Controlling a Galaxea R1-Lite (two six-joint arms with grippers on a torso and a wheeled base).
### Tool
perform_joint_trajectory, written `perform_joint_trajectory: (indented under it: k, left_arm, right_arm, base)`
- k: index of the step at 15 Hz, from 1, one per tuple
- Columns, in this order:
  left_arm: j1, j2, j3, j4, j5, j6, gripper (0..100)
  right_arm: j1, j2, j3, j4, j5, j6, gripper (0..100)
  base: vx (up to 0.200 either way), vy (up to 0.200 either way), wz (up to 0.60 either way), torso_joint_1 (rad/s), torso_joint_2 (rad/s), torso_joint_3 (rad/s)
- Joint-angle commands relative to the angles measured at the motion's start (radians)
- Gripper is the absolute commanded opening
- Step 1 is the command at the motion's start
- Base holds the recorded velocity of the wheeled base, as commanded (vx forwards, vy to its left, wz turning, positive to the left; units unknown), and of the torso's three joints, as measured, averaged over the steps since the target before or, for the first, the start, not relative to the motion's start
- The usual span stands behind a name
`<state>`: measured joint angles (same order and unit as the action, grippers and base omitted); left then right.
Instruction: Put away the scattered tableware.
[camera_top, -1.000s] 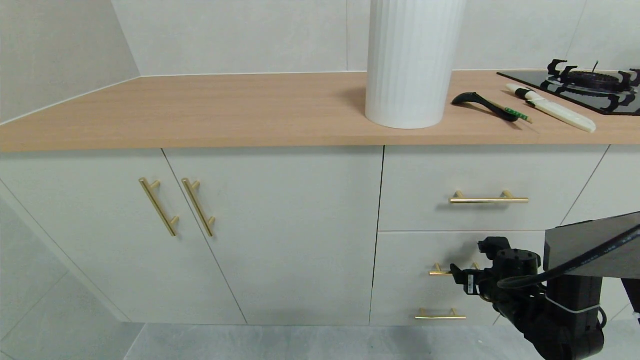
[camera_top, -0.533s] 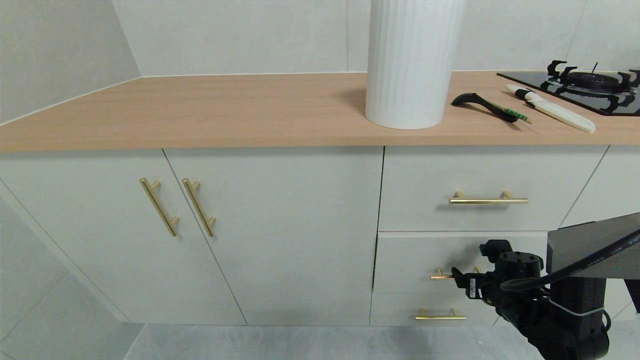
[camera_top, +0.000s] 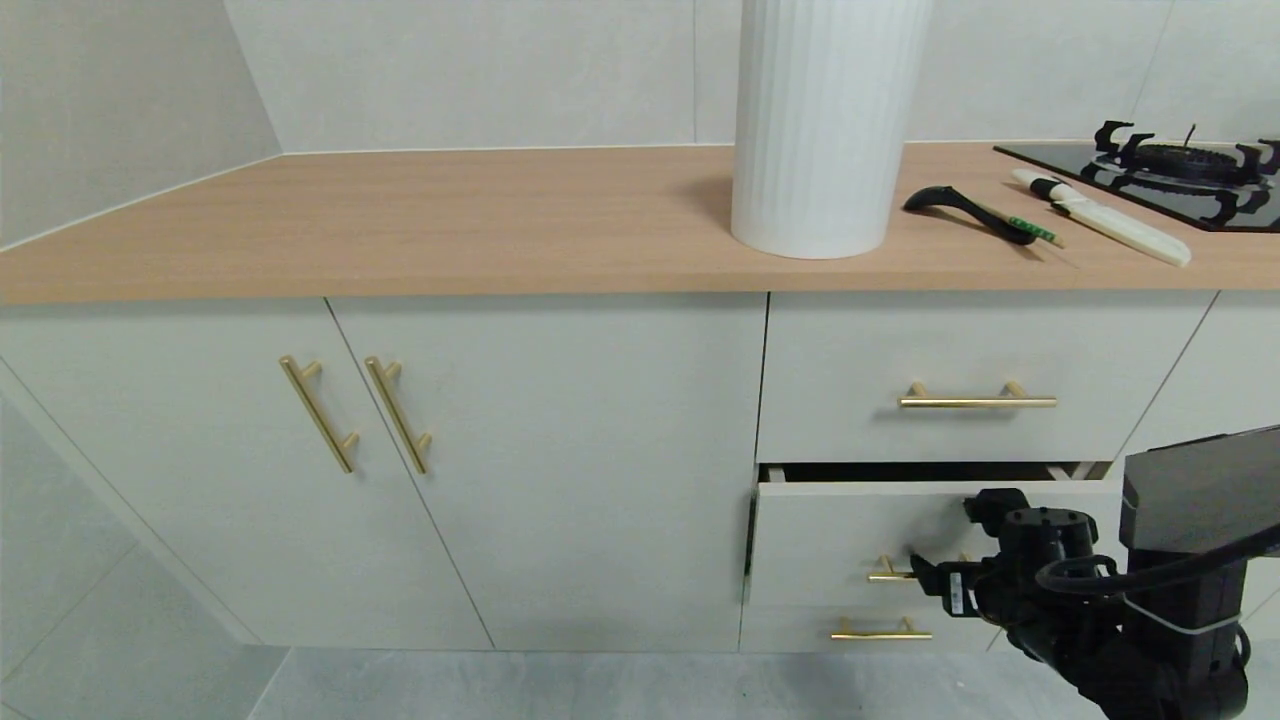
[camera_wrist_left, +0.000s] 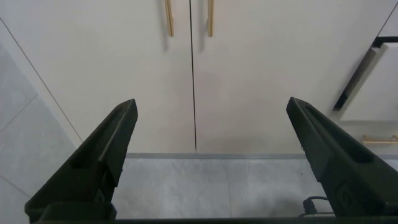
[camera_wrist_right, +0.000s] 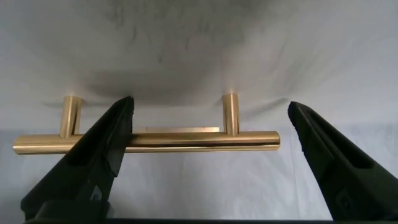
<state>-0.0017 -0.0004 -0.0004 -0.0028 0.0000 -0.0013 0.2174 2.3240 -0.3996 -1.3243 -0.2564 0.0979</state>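
The head view shows the second drawer on the right ajar, with the right gripper at its handle. The wrist views add both grippers' jaws spread, the left gripper facing the cupboard doors.

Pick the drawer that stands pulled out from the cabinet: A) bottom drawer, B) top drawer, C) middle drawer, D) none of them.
C: a dark gap shows above the front of the middle drawer, which juts forward of the top drawer, and the right gripper is at its handle.

Black ladle, white knife flat on countertop
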Motion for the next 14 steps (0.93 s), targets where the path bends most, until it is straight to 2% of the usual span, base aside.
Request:
perform_joint_trajectory:
  k: [1, 4, 5, 6, 8, 11, 14]
  left_arm:
    - [0.0, 0.0, 0.0, 0.0, 0.0, 0.0, 100]
    - [0.0, 0.0, 0.0, 0.0, 0.0, 0.0, 100]
    - [0.0, 0.0, 0.0, 0.0, 0.0, 0.0, 100]
    - [0.0, 0.0, 0.0, 0.0, 0.0, 0.0, 100]
    - [0.0, 0.0, 0.0, 0.0, 0.0, 0.0, 100]
    - [0.0, 0.0, 0.0, 0.0, 0.0, -0.002, 100]
    - [0.0, 0.0, 0.0, 0.0, 0.0, 0.0, 100]
  right_arm:
    - [0.002, -0.166, 0.019, 0.142, 0.028, 0.0, 100]
    - [0.01, -0.397, 0.011, 0.436, 0.121, 0.0, 100]
    - [0.01, -0.397, 0.011, 0.436, 0.121, 0.0, 100]
    - [0.033, -0.538, -0.012, 0.619, 0.154, 0.002, 100]
    - [0.068, -0.649, -0.035, 0.735, 0.154, 0.003, 100]
    - [0.099, -0.735, -0.041, 0.751, 0.146, 0.006, 100]
    - [0.099, -0.716, -0.041, 0.695, 0.146, 0.029, 100]
  base:
    - [0.0, 0.0, 0.0, 0.0, 0.0, 0.0]
    - [0.0, 0.0, 0.0, 0.0, 0.0, 0.0]
    - [0.0, 0.0, 0.0, 0.0, 0.0, 0.0]
    - [0.0, 0.0, 0.0, 0.0, 0.0, 0.0]
    - [0.0, 0.0, 0.0, 0.0, 0.0, 0.0]
    - [0.0, 0.0, 0.0, 0.0, 0.0, 0.0]
    - [0.0, 0.0, 0.0, 0.0, 0.0, 0.0]
